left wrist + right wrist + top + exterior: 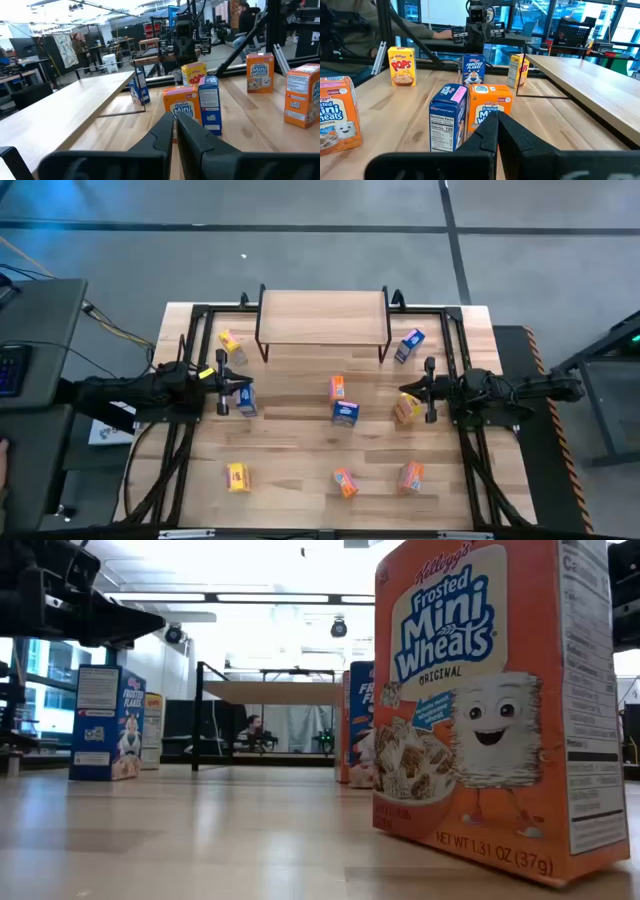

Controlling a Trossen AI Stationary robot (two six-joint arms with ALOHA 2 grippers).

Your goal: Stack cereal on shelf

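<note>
Nine small cereal boxes stand scattered on the table, and none is on the shelf point(322, 315) at the far edge. My left gripper point(222, 388) hovers shut at the table's left, beside a blue box point(245, 400). My right gripper point(430, 390) hovers shut at the right, beside a yellow box point(406, 409). Between them stand an orange box point(338, 387) and a blue box point(345, 413). In the left wrist view the fingers point(175, 131) point at that orange box point(182, 106) and blue box point(209, 102). The right wrist view shows the same blue box point(447, 117) and orange box point(490, 106) past my gripper point(497, 132).
Other boxes: yellow point(230, 342) and blue point(409, 345) beside the shelf legs, yellow point(238, 476) and two orange point(345, 482) point(411, 476) near the front edge. A big orange box point(490, 710) fills the right of the low view. Dark frame rails run along both table sides. People stand beyond the table.
</note>
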